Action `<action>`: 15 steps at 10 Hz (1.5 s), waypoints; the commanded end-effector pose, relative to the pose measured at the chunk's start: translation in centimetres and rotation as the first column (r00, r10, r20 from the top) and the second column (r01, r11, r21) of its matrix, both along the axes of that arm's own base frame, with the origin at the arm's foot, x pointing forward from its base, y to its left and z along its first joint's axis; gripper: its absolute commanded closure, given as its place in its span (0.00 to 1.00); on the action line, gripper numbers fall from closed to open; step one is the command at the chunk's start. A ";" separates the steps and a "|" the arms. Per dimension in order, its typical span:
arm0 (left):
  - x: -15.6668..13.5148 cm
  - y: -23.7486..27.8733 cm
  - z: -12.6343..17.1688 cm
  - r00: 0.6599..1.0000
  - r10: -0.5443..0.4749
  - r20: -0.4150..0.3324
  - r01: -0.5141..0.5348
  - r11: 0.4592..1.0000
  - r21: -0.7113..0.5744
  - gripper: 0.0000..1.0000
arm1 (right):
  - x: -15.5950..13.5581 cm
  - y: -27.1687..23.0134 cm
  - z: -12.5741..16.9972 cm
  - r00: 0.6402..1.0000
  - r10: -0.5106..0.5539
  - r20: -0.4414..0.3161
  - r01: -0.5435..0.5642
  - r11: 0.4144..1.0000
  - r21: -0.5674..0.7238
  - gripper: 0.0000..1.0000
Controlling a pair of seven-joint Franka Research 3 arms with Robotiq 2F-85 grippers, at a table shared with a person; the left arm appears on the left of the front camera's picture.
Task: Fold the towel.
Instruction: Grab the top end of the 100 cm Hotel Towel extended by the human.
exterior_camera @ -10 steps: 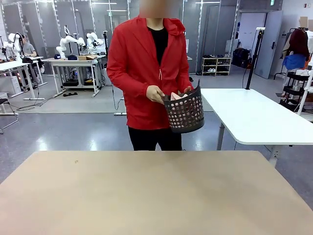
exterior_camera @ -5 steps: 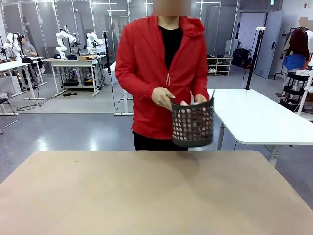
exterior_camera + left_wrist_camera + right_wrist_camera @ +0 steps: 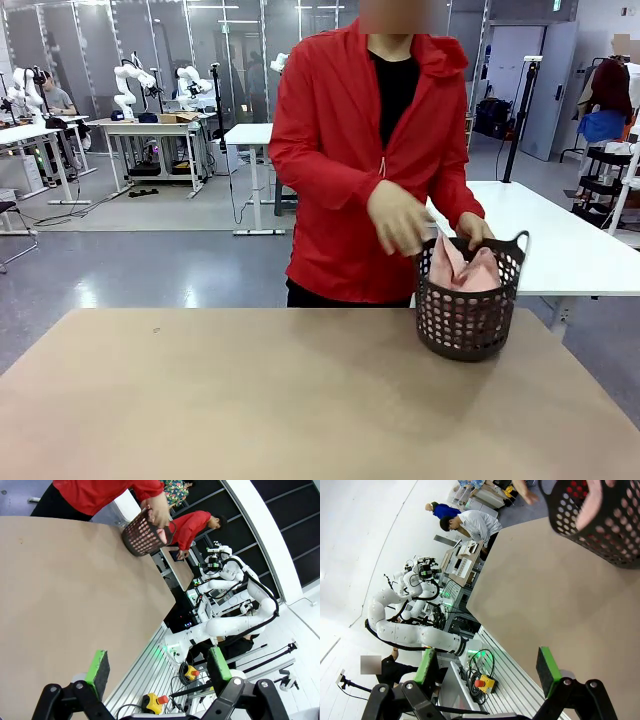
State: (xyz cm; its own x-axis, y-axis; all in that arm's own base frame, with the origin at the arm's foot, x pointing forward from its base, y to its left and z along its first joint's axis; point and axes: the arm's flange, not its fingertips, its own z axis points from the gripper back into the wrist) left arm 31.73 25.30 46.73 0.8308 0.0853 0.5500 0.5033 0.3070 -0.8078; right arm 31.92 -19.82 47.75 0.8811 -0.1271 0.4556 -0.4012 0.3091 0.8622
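1. While a person (image 3: pixel 345 150) in a red jacket stands at the far side of the table (image 3: pixel 250 400), a dark basket (image 3: pixel 470 322) with holes sits on the table's far right part, in the front view. The pink towel (image 3: pixel 455 265) is bunched up inside the basket and pokes out over its rim. One hand (image 3: pixel 476 228) rests on the rim. The other hand (image 3: pixel 400 216) is blurry, just above the towel. A white table (image 3: pixel 545 245) stands behind the basket.
2. From the left wrist, the left gripper (image 3: pixel 158 665) has its jaws wide apart, and nothing is between the green pads (image 3: pixel 98 666). It is well apart from the basket (image 3: pixel 142 535), which stands at the far end of the brown table (image 3: pixel 75 590). A bit of pink towel (image 3: pixel 167 532) shows at the basket's top, with a hand (image 3: pixel 157 511) over it. A red button (image 3: pixel 190 671) sits past the table edge.
3. From the right wrist, the right gripper (image 3: pixel 487 667) is also wide open and holds nothing. Bare table (image 3: pixel 560 605) lies between it and the basket (image 3: pixel 600 530). The towel (image 3: pixel 600 500) shows pink through the holes.
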 end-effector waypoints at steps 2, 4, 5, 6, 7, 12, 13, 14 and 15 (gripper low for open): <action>-0.1 0.1 0.0 1.000 -0.005 0.009 0.005 1.000 -0.010 0.00 | 0.2 -0.1 0.1 1.000 -0.002 0.018 0.002 1.000 0.015 0.00; -0.1 0.1 0.0 1.000 -0.005 0.009 0.005 1.000 -0.010 0.00 | 0.2 -0.1 0.1 1.000 -0.002 0.018 0.002 1.000 0.015 0.00; -0.1 0.1 0.0 1.000 -0.005 0.009 0.005 1.000 -0.010 0.00 | 0.2 -0.1 0.1 1.000 -0.002 0.018 0.002 1.000 0.015 0.00; -0.1 0.1 0.0 1.000 -0.005 0.009 0.005 1.000 -0.010 0.00 | 0.2 -0.1 0.1 1.000 -0.002 0.018 0.002 1.000 0.015 0.00; -0.1 0.1 0.0 1.000 -0.005 0.009 0.005 1.000 -0.010 0.00 | 0.2 -0.1 0.1 1.000 -0.002 0.018 0.002 1.000 0.015 0.00; -0.1 0.1 0.0 1.000 -0.005 0.009 0.005 1.000 -0.010 0.00 | 0.2 -0.1 0.1 1.000 -0.002 0.018 0.002 1.000 0.015 0.00; -0.1 0.1 0.0 1.000 -0.005 0.009 0.005 1.000 -0.010 0.00 | 0.2 -0.1 0.1 1.000 -0.002 0.018 0.002 1.000 0.015 0.00; -0.1 0.1 0.0 1.000 -0.005 0.009 0.005 1.000 -0.010 0.00 | 0.2 -0.1 0.1 1.000 -0.002 0.018 0.002 1.000 0.015 0.00; -0.1 0.1 0.0 1.000 -0.005 0.009 0.005 1.000 -0.010 0.00 | 0.2 -0.1 0.1 1.000 -0.002 0.018 0.002 1.000 0.015 0.00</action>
